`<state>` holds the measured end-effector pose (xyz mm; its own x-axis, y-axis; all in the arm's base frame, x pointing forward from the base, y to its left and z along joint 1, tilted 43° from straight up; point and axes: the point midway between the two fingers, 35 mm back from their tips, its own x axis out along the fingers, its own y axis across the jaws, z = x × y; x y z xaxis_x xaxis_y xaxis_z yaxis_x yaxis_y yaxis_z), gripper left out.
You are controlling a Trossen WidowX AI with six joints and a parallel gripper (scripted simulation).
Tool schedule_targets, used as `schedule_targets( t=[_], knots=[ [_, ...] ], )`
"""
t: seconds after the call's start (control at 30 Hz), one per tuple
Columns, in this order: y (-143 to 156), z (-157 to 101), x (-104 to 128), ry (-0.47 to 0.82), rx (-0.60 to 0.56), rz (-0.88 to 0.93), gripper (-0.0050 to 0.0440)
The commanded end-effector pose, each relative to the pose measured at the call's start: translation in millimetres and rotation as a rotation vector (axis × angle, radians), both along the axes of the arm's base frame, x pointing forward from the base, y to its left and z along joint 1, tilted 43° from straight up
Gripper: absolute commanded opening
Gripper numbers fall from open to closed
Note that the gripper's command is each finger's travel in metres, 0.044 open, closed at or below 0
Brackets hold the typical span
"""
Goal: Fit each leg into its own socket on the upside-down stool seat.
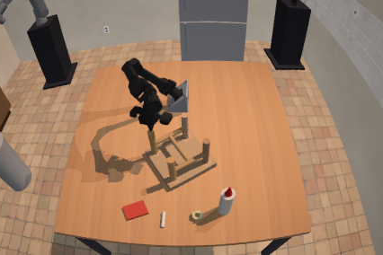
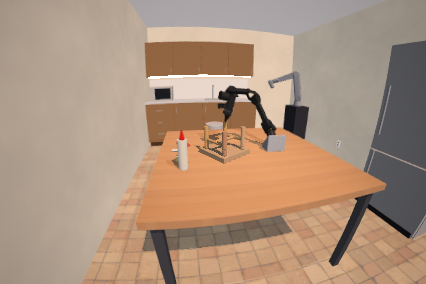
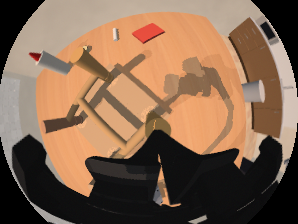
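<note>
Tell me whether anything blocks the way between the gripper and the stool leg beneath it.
Nothing visible does. The shut gripper has its tips right at the top of that leg, with no loose thing in between.

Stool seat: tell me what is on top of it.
Four legs stand up from the seat, with rails running between them. The legs' lower ends hide whatever sockets lie beneath, so the fit inside cannot be seen.

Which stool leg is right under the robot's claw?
The yellowish leg at the seat's corner farthest from the red-tipped bottle; the other three stand away from the claw.
</note>
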<state>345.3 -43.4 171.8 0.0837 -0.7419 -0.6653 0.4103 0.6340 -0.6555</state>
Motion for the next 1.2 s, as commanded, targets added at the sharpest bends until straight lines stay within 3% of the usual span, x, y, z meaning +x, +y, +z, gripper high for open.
schedule_targets(
  t=[0.0, 1.17],
  knots=[
    [-5, -2, -2, -0.003, -0.002, 0.000, 0.0000],
    [-23, -22, -6, -0.003, -0.002, 0.000, 0.0000]
  ],
)
